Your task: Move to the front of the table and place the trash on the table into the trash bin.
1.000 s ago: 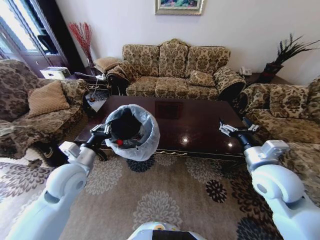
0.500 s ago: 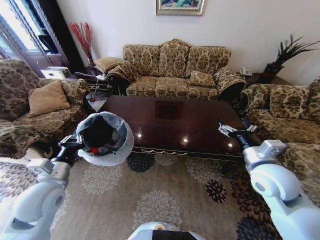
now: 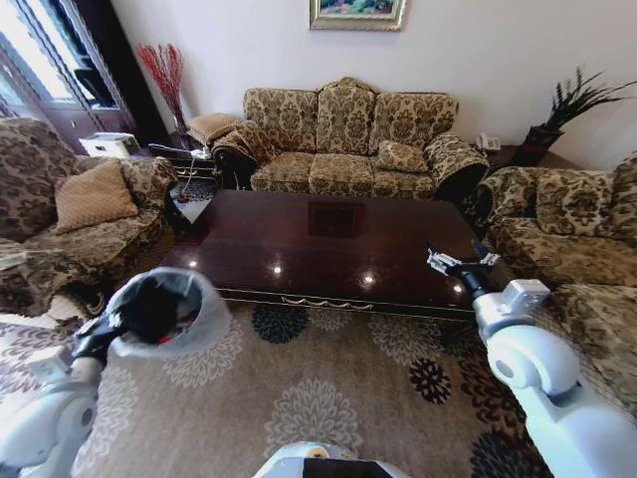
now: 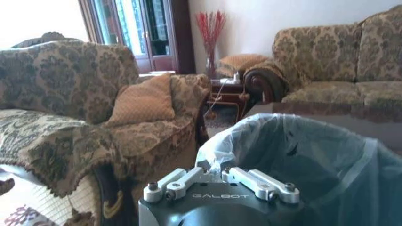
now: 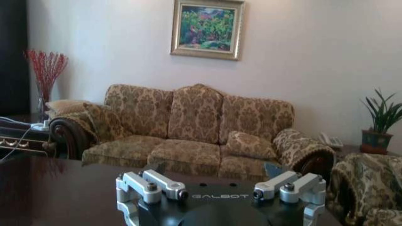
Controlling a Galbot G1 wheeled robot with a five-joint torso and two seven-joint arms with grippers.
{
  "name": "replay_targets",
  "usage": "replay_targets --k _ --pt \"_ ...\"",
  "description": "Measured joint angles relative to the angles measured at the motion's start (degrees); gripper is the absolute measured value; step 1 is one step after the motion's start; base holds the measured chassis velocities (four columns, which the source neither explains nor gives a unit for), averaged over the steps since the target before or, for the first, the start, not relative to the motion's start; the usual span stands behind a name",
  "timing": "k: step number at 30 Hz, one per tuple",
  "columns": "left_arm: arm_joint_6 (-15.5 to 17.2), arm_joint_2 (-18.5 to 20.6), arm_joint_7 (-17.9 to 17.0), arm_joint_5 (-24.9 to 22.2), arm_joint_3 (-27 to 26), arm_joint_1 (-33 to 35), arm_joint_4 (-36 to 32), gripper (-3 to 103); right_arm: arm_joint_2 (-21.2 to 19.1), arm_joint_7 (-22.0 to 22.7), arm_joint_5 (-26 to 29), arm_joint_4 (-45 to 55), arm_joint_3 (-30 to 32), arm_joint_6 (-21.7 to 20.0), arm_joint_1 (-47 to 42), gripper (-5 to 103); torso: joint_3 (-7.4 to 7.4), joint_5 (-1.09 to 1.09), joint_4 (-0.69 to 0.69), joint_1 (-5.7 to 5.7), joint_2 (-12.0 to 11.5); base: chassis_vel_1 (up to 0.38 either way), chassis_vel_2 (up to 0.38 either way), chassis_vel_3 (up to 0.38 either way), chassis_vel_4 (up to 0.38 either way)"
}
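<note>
Left hand [image 4: 220, 181] gripping trash bin [image 3: 164, 311] rim beside armchair [image 3: 70, 214], right hand [image 3: 456, 264] open over table [image 3: 328, 244]

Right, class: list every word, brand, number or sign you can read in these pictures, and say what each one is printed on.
"GALBOT", on the dark body of the left hand, which is clamped on the bag rim of the trash bin.
"GALBOT", on the dark body of the right hand, open over the table.
The framed painting on the wall shows no readable text.
Nothing else readable.
</note>
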Motion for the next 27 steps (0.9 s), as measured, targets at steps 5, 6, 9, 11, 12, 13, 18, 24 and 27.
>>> replay_targets --k 5,6,9,11,12,13,18,24,27 --pt "-0.15 -0.03 0.07 -0.06 0.10 -0.06 0.59 3 -0.23 -0.08 -0.12 -0.18 -0.01 -0.01 -0.27 100 0.00 0.04 -0.03 0.00 0.00 0.000 0.000 0.000 0.000" --pt "-0.76 -0.06 0.20 -0.05 0.64 -0.29 1.92 3 -0.28 -0.20 -0.17 -0.31 -0.01 -0.01 -0.27 100 0.00 0.06 -0.01 0.00 0.00 0.000 0.000 0.000 0.000" --pt "-2.47 -0.11 0.48 -0.04 2.90 -1.07 6.72 3 -0.35 -0.30 -0.36 -0.57 -0.37 -0.01 -0.14 100 0.00 0.04 -0.02 0.00 0.00 0.000 0.000 0.000 0.000" --pt "-3.11 -0.15 0.73 -0.07 4.11 -1.41 9.01 3 -0.38 -0.31 -0.46 -0.65 -0.64 -0.01 0.03 100 0.00 -0.06 -0.02 0.00 -0.01 0.000 0.000 0.000 0.000" --pt "-3.42 -0.18 1.07 -0.10 5.05 -1.60 10.61 3 -0.44 -0.31 -0.56 -0.69 -1.02 -0.01 0.29 100 0.01 -0.13 -0.01 0.00 -0.02 0.000 0.000 0.000 0.000" --pt "-3.59 -0.17 1.13 -0.10 5.24 -1.70 11.02 3 -0.49 -0.31 -0.61 -0.71 -1.29 -0.01 0.48 100 0.01 -0.07 0.00 0.01 -0.02 0.000 0.000 0.000 0.000" --pt "-4.12 -0.15 1.22 -0.15 5.37 -1.92 11.20 3 -0.90 -0.28 -0.62 -0.96 -2.19 -0.05 1.35 100 0.00 -0.03 -0.02 0.00 -0.01 0.000 0.000 0.000 0.000" --pt "-4.61 -0.18 1.26 -0.33 6.79 -2.73 14.47 3 -1.26 -0.26 -0.62 -1.28 -2.64 -0.11 1.54 100 0.00 0.07 0.00 0.00 -0.01 0.000 0.000 0.000 0.000" --pt "-5.02 -0.29 1.53 -0.98 10.34 -4.43 21.60 3 -1.56 -0.26 -0.61 -1.48 -3.09 -0.12 1.75 100 0.00 -0.04 -0.02 0.00 -0.01 0.000 0.000 0.000 0.000"
